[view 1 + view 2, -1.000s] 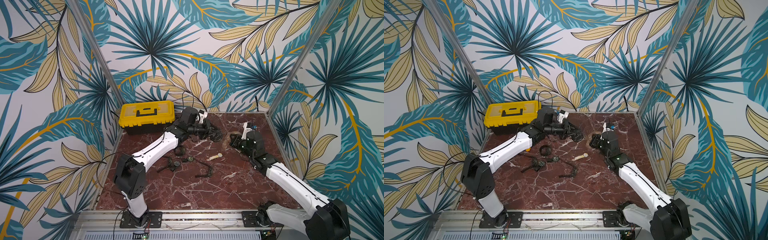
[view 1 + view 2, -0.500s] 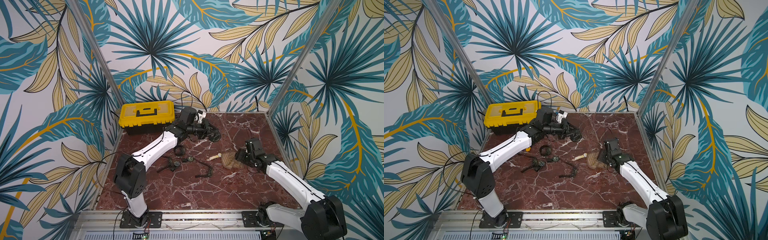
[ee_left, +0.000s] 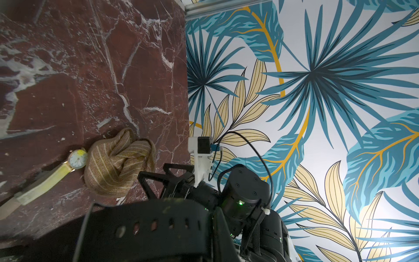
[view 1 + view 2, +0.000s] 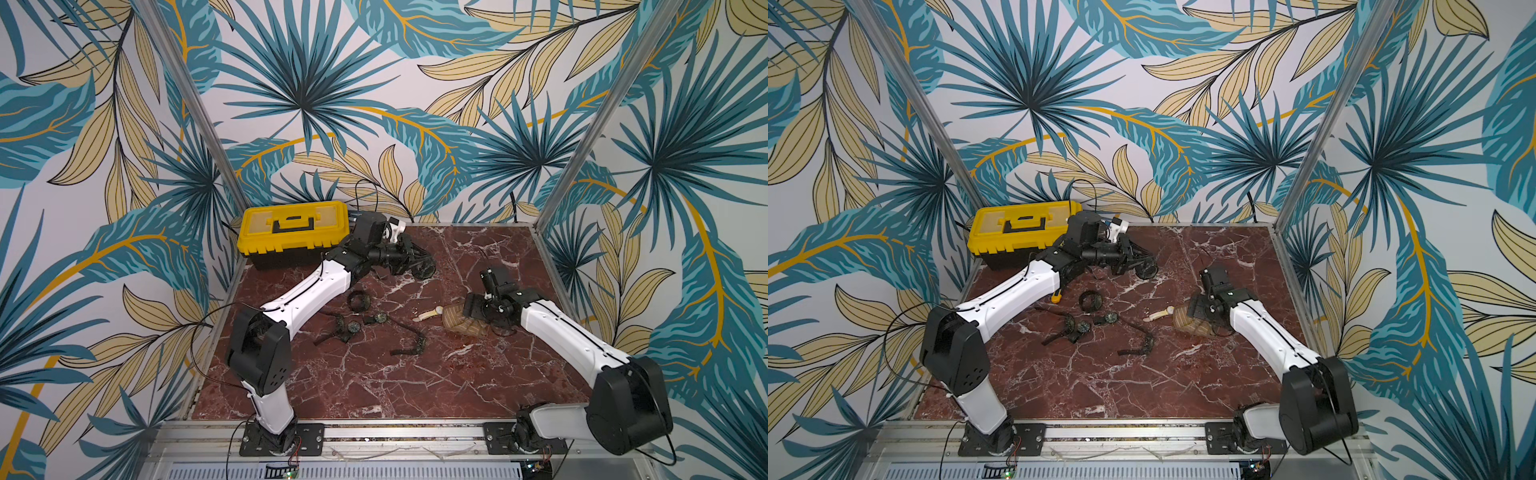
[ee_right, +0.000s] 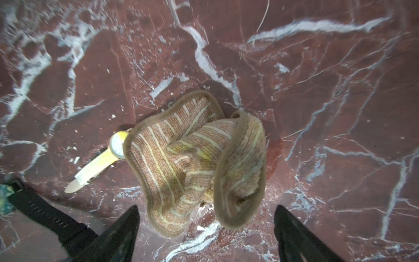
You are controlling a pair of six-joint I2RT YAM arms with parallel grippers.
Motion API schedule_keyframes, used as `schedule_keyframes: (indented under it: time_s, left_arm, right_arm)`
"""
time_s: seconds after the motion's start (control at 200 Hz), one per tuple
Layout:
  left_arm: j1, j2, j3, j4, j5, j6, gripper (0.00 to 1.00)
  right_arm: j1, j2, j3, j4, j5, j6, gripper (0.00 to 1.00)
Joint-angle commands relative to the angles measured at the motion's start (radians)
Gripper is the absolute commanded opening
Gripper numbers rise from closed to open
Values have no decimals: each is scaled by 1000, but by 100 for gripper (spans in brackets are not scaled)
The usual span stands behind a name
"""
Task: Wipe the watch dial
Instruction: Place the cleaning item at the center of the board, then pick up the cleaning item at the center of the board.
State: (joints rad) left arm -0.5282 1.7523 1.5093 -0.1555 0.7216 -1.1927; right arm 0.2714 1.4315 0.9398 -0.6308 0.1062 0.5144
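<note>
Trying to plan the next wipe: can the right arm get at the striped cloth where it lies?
Probably yes. The right gripper hangs just over the striped cloth, fingers wide apart, nothing between them and it. The cloth lies crumpled and loose beside the yellow watch.

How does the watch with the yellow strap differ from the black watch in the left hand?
The yellow watch lies on the table against the cloth; the black watch is held by the left hand. The yellow watch has a pale dial; the black watch looks dark throughout. Both are wristwatches.
</note>
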Motion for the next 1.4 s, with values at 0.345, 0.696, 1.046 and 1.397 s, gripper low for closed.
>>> schedule_keyframes:
  time_s: [0.345,0.696,1.046,1.397]
  left_arm:
    - [30,-22,-31,-23,-3,41,0]
    - [28,-20,-15,-23,3,18,0]
    - [-9,-4,58,-22,1,11,0]
    - [-60,-28,96,-84,-65,58,0]
  right_arm:
    - [6,267,86,-3,-11,-34,73]
    - [6,33,-34,151,-85,-67,14]
    - [106,-424,-170,461,-253,-95,8]
    - [202,-399,-129,663,-306,-100,6]
